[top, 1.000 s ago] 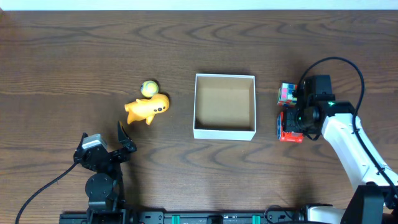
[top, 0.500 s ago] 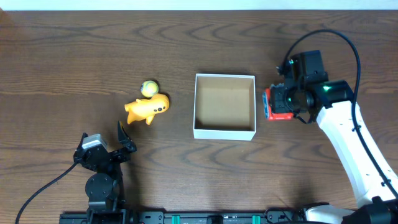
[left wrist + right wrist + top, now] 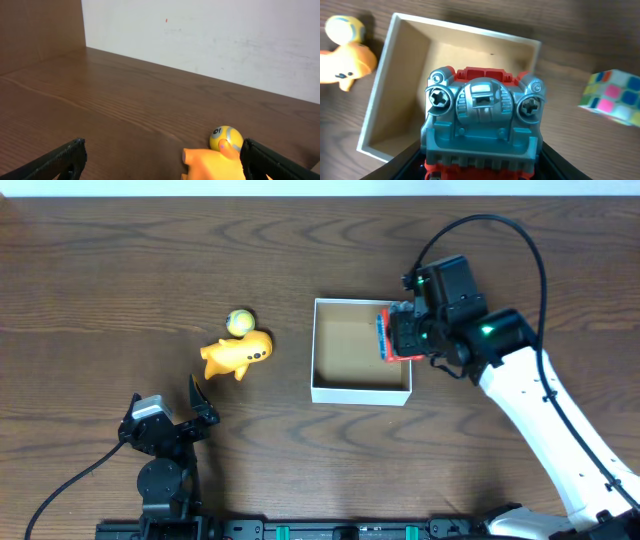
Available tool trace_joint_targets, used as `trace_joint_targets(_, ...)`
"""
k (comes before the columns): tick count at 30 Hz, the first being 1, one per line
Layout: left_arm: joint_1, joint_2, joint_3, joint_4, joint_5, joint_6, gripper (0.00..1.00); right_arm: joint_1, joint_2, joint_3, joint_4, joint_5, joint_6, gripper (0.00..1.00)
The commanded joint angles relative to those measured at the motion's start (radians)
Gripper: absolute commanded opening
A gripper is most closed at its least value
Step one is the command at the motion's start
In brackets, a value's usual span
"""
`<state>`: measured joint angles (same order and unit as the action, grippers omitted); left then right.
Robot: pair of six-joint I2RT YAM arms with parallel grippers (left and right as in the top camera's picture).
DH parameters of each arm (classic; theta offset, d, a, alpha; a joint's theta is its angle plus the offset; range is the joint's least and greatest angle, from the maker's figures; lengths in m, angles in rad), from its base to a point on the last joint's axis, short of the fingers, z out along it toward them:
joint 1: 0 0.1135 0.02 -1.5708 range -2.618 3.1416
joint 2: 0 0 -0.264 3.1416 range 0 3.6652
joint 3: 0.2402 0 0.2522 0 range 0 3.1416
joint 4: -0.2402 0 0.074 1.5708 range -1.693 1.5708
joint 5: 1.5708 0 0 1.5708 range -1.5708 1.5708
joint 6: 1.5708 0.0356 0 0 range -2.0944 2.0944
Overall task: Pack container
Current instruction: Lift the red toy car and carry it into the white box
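Overhead: right gripper (image 3: pixel 400 338) clamps the red toy truck (image 3: pixel 384 336) above the right wall of the container (image 3: pixel 360 393), mid-table, lined up to drop in. Left wrist: left gripper (image 3: pixel 162 147) gapes wide, idle, orange toy (image 3: pixel 215 162) and ball (image 3: pixel 226 138) ahead. Right wrist: truck over brown floor.

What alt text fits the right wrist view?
The right gripper holds a red-and-grey toy vehicle over the open container. On the table, an orange toy and yellow ball lie at upper left, a multicoloured cube at right.
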<state>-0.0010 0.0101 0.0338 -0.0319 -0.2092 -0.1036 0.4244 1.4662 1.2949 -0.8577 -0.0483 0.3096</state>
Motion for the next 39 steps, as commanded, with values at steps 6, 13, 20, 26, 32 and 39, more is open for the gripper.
trace_joint_targets(6, -0.002, -0.006, -0.03, -0.016, -0.001, 0.01, 0.98, 0.123, 0.029, 0.018, 0.017, 0.171, 0.149, 0.38)
trace_joint_targets(13, -0.002, -0.006, -0.03, -0.016, -0.001, 0.01, 0.98, 0.191, 0.116, 0.018, 0.045, 0.215, 0.192, 0.38)
trace_joint_targets(20, -0.002, -0.006, -0.03, -0.016, -0.001, 0.01, 0.98, 0.196, 0.197, 0.018, 0.049, 0.265, 0.192, 0.39)
trace_joint_targets(26, -0.002, -0.006, -0.03, -0.016, -0.001, 0.01, 0.98, 0.196, 0.208, 0.018, 0.044, 0.27, 0.211, 0.39)
trace_joint_targets(32, -0.002, -0.006, -0.03, -0.016, -0.001, 0.01, 0.98, 0.196, 0.212, 0.018, -0.001, 0.296, 0.271, 0.38)
trace_joint_targets(39, -0.002, -0.006, -0.03, -0.016, -0.001, 0.01, 0.98, 0.197, 0.214, 0.018, -0.033, 0.299, 0.275, 0.38)
